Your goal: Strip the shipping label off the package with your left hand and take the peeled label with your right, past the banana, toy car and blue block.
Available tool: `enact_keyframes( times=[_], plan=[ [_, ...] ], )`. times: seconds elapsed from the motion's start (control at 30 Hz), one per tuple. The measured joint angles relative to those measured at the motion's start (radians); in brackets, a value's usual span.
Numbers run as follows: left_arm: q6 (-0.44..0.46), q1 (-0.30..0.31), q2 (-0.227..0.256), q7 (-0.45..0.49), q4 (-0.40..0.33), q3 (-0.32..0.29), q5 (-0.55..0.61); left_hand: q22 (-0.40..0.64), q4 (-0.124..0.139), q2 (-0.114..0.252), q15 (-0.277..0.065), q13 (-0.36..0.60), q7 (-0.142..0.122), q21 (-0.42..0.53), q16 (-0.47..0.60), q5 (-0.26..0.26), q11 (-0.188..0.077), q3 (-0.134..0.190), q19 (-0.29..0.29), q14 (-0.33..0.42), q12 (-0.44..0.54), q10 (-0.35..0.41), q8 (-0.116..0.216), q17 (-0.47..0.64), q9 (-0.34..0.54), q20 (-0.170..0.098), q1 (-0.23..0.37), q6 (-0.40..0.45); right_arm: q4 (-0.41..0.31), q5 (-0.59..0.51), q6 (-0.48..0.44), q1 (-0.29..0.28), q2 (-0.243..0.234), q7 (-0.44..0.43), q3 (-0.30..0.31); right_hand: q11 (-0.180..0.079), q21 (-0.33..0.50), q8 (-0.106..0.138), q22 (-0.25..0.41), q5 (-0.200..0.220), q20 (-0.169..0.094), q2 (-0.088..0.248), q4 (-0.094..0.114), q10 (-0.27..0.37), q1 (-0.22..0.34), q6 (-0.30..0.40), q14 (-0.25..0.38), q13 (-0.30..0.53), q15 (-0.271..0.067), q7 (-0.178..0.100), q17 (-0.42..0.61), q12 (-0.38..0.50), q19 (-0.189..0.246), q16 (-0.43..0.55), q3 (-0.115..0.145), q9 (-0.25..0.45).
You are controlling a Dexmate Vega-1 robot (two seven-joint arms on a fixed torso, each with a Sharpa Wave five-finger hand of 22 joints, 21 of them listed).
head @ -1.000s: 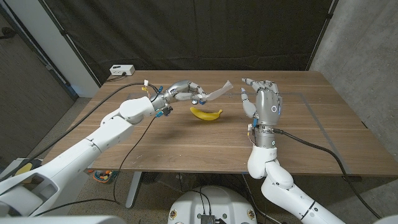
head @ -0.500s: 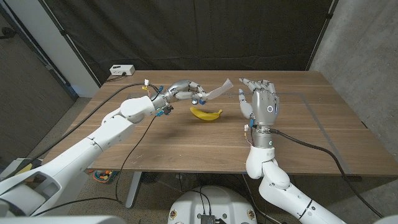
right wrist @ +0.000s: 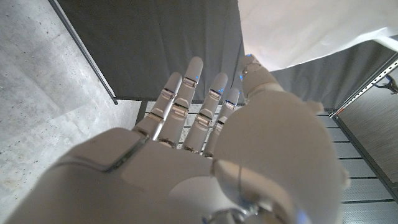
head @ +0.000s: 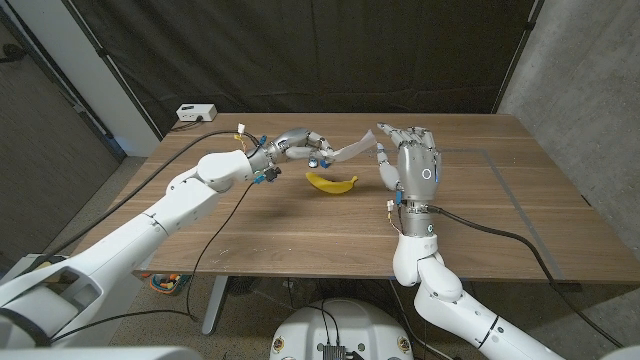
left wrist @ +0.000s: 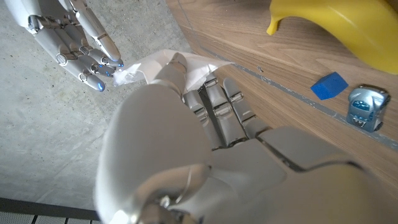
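a: left hand pinches the white peeled paper label above the wooden table, beyond the yellow banana. right hand?

b: fingers spread, holding nothing, tips at the label's free end. close thumb and fingers firmly before left lets go.

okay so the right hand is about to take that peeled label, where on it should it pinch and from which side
Probably the label's free end, the tip pointing toward the right hand. The left hand holds the other end, so the strip hangs in the air above the banana, clear of the table. Coming in from the robot's right, thumb on one face and fingers on the other, looks best.
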Motion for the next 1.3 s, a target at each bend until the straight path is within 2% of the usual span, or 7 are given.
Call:
enact_keyframes(
  times=[0.17, 0.7, 0.93, 1.0, 1.1, 1.17, 1.3],
  plan=[
    [0.011, -0.017, -0.004, -0.006, 0.005, 0.008, 0.009, 0.0, 0.004, 0.0, -0.002, 0.0, 0.0, 0.007, -0.008, 0.0, 0.0, 0.004, 0.0, 0.005, 0.0, 0.0, 0.001, 0.0, 0.0, 0.0, 0.0, 0.0, 0.006, -0.004, 0.006, 0.008, -0.004, -0.003, -0.008, 0.0, 0.009, 0.002, 0.0, 0.0, 0.0, 0.004, -0.003, 0.008, 0.004, 0.014, 0.0, 0.005, 0.0, 0.005, 0.005, 0.004, 0.0, 0.0, -0.008, 0.004],
    [0.021, -0.053, -0.023, -0.038, 0.034, 0.023, 0.007, 0.0, 0.002, -0.003, -0.002, 0.0, 0.0, 0.022, -0.015, -0.002, 0.004, 0.014, 0.0, 0.013, 0.0, 0.004, 0.004, 0.009, 0.008, 0.0, 0.002, 0.0, 0.03, -0.006, 0.003, 0.041, -0.002, 0.018, -0.028, 0.0, 0.02, 0.005, -0.005, 0.011, 0.0, 0.0, 0.0, 0.018, 0.016, 0.045, 0.001, 0.018, 0.001, 0.004, 0.019, 0.012, 0.0, 0.007, -0.011, 0.005],
    [0.021, -0.053, -0.024, -0.044, 0.038, 0.023, -0.007, 0.0, 0.001, -0.004, -0.005, 0.0, 0.005, 0.022, -0.023, 0.002, 0.004, 0.016, 0.0, 0.02, 0.0, 0.004, 0.004, 0.014, 0.011, 0.0, 0.004, 0.002, 0.038, -0.002, 0.001, 0.055, 0.0, 0.023, -0.033, 0.002, 0.055, 0.028, -0.003, 0.019, 0.0, 0.009, 0.005, 0.089, 0.025, 0.129, 0.022, 0.043, -0.005, 0.005, 0.049, 0.052, 0.0, 0.033, -0.033, 0.01],
    [0.021, -0.05, -0.024, -0.044, 0.038, 0.021, -0.007, 0.0, 0.001, -0.004, -0.005, 0.0, 0.005, 0.024, -0.023, 0.002, 0.004, 0.016, 0.0, 0.02, 0.0, 0.004, 0.004, 0.014, 0.012, 0.0, 0.004, 0.002, 0.038, -0.001, 0.002, 0.055, 0.0, 0.02, -0.033, 0.003, 0.065, 0.034, 0.001, 0.019, 0.0, 0.009, 0.01, 0.097, 0.025, 0.145, 0.032, 0.049, -0.008, 0.007, 0.057, 0.059, 0.0, 0.039, -0.037, 0.01],
    [0.016, -0.048, -0.024, -0.048, 0.039, 0.018, -0.015, -0.004, 0.003, -0.004, -0.005, 0.0, 0.005, 0.029, -0.025, 0.002, 0.004, 0.018, 0.0, 0.02, 0.0, 0.004, 0.006, 0.014, 0.011, 0.0, 0.004, 0.002, 0.045, 0.002, 0.01, 0.06, 0.004, 0.006, -0.033, -0.002, 0.079, 0.038, 0.007, 0.018, 0.0, 0.009, 0.006, 0.102, 0.025, 0.162, 0.037, 0.056, -0.01, 0.008, 0.064, 0.063, 0.001, 0.043, -0.044, 0.01],
    [0.011, -0.048, -0.024, -0.051, 0.04, 0.017, -0.019, -0.004, 0.003, -0.004, -0.005, 0.0, 0.005, 0.029, -0.029, 0.002, 0.004, 0.018, 0.0, 0.02, 0.0, 0.004, 0.007, 0.014, 0.01, 0.0, 0.004, 0.002, 0.052, 0.002, 0.018, 0.061, 0.01, -0.001, -0.032, 0.002, 0.094, 0.029, 0.014, 0.027, 0.003, 0.01, 0.014, 0.094, 0.025, 0.149, 0.039, 0.063, -0.01, 0.01, 0.065, 0.064, 0.005, 0.042, -0.053, 0.01],
    [0.009, -0.047, -0.025, -0.055, 0.043, 0.016, -0.025, -0.004, 0.004, -0.005, -0.005, 0.0, 0.007, 0.03, -0.029, 0.002, 0.004, 0.019, 0.0, 0.019, 0.0, 0.003, 0.007, 0.019, 0.009, 0.0, 0.004, 0.004, 0.061, 0.0, 0.035, 0.056, 0.024, -0.013, -0.018, 0.0, 0.138, -0.025, 0.03, 0.049, -0.001, 0.003, 0.024, 0.024, -0.009, 0.005, 0.043, 0.082, -0.009, 0.004, 0.063, 0.041, -0.007, 0.015, -0.063, 0.007]
  ],
)
